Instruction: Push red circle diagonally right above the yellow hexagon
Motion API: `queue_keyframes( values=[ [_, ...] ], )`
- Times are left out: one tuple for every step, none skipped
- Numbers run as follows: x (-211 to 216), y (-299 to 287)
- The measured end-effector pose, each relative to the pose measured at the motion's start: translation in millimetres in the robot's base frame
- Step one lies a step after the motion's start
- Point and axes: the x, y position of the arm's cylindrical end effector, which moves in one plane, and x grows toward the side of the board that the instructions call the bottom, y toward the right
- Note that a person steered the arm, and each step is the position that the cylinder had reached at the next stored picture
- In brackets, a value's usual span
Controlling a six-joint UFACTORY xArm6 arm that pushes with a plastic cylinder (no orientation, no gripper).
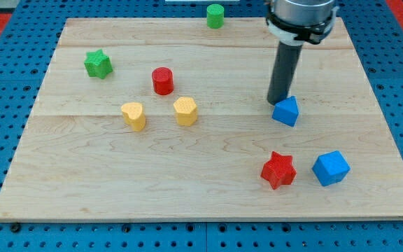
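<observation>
our arm ends in a plain dark rod, so we have no jaws to hold apart or together and nothing is clamped; there is only my tip (278, 102), set down on the wooden board (208, 203) in the view's upper right part. it stands just at the upper left edge of the blue triangular block (286, 111), so close that we cannot tell whether the two touch.

moving outward from there, a red star (278, 170) and a blue cube-like block (330, 168) sit side by side near the view's bottom right, below the blue triangular block and apart from it. the red star lies to the left of the blue one, with a small gap between them.

the red circle (162, 81), a short upright cylinder, stands well to the view's left of my tip, in the board's upper middle. the yellow hexagon (185, 111) lies just below it and slightly to the right, near but not touching, so the red circle is now up and to the left of the hexagon. a yellow heart-shaped block (133, 116) sits to the left of the hexagon, level with it and apart.

farther out, a green star (98, 64) rests near the board's upper left, and a green cylinder (215, 15) stands at the top edge, to the left of the rod.
</observation>
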Motion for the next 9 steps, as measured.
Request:
queue_keyframes(
  values=[
    [40.9,38.3],
    [72.5,26.2],
    [57.1,7.3],
    [7.1,-47.3],
    [-28.8,-145.6],
    [-65.2,-185.8],
    [-91.5,-202.3],
    [-91.2,-257.8],
    [-69.9,-247.9]
  ],
)
